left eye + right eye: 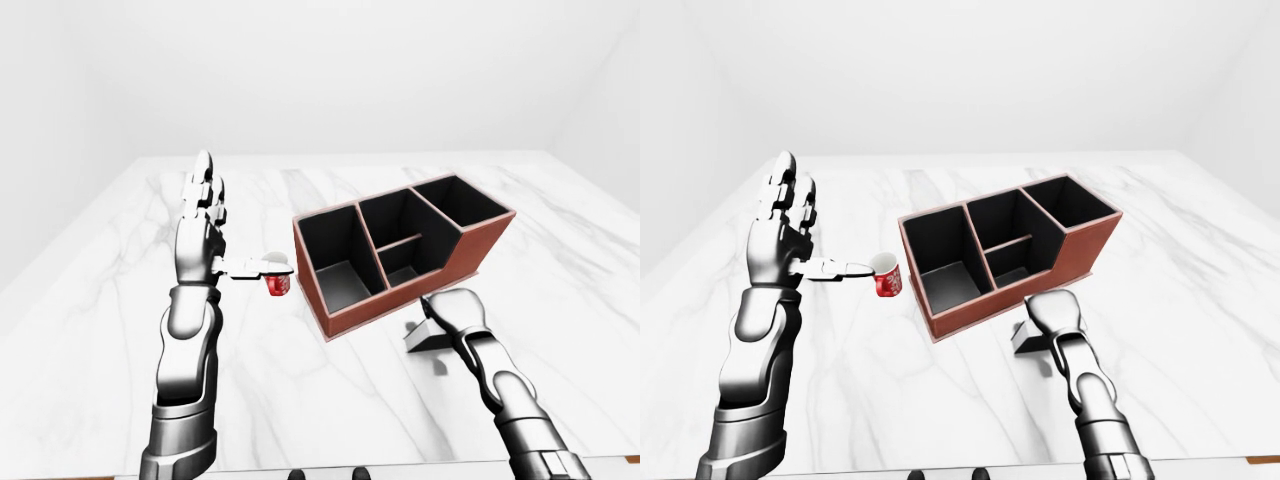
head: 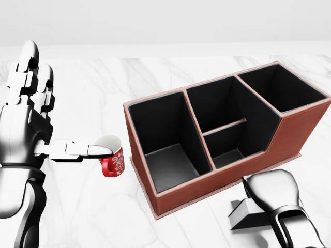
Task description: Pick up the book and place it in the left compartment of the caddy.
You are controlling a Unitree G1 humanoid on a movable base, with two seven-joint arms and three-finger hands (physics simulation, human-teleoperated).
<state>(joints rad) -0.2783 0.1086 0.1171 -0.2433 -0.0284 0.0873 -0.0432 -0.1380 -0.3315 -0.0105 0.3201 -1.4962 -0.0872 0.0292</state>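
In the left-eye view the right hand covers most of the book; whether its fingers grip cannot be told. The book lies on the marble table, just beside the caddy. In the head view the left hand is open, thumb over a red mug. The book's long axis is unclear.

A white marble tabletop with faint grey veins fills the lower part of the view. Plain white walls rise behind it under soft, even light.
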